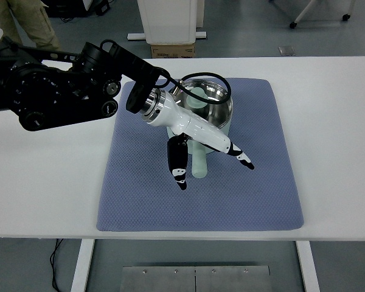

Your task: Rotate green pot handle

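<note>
A pale green pot (214, 129) with a shiny steel inside stands on the far half of a blue mat (140, 194). Its green handle (199, 165) points toward the table's near edge. My left arm reaches in from the left, and its white hand (214, 173) with black fingertips hangs low over the handle. The thumb (179, 173) is left of the handle and the other fingers (242, 159) stretch out to its right. The hand is open and straddles the handle without closing on it. It hides part of the pot's front wall.
The mat lies in the middle of the white table (334, 121). Behind the table stand a cardboard box (172, 50) and a white cabinet (170, 18). A person's legs (24, 21) show at the top left.
</note>
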Controlling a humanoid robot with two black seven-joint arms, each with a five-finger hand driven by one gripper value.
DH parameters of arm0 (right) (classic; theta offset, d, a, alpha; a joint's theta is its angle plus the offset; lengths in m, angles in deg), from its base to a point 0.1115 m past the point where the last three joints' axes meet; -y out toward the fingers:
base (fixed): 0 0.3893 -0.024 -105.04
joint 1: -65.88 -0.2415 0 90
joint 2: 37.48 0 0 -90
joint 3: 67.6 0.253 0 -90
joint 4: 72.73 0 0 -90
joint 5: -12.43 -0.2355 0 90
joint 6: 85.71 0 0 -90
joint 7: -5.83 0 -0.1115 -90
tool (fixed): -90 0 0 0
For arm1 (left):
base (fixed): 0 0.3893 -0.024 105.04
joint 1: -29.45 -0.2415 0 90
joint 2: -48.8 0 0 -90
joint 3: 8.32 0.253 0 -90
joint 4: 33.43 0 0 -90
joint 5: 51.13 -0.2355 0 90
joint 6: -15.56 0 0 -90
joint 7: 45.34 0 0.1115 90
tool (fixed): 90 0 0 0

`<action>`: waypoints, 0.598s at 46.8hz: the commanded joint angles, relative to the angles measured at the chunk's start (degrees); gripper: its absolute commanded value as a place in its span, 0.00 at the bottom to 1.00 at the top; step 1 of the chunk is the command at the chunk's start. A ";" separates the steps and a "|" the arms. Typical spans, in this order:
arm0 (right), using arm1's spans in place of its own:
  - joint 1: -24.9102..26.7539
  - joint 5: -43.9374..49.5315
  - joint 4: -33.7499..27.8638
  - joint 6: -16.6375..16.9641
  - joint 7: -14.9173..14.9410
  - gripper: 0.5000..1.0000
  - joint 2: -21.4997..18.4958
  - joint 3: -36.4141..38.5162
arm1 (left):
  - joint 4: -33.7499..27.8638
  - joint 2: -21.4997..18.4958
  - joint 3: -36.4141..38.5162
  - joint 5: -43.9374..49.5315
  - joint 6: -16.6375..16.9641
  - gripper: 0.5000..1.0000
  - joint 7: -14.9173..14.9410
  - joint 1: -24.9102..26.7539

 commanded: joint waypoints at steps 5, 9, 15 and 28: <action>0.00 0.00 0.00 0.00 0.00 1.00 0.00 0.00 | 0.63 1.75 0.75 -2.17 -0.01 1.00 -0.01 -0.12; 0.00 0.00 0.00 0.00 0.00 1.00 0.00 0.00 | 0.72 2.36 0.75 -3.92 -0.01 1.00 -0.01 -0.21; 0.00 0.00 0.00 0.00 0.00 1.00 0.00 0.00 | 0.72 2.98 1.19 -5.51 -0.09 1.00 -0.01 -0.30; 0.00 0.00 0.00 0.00 0.00 1.00 0.00 0.00 | 0.72 4.47 1.98 -7.27 -0.09 1.00 0.43 -0.48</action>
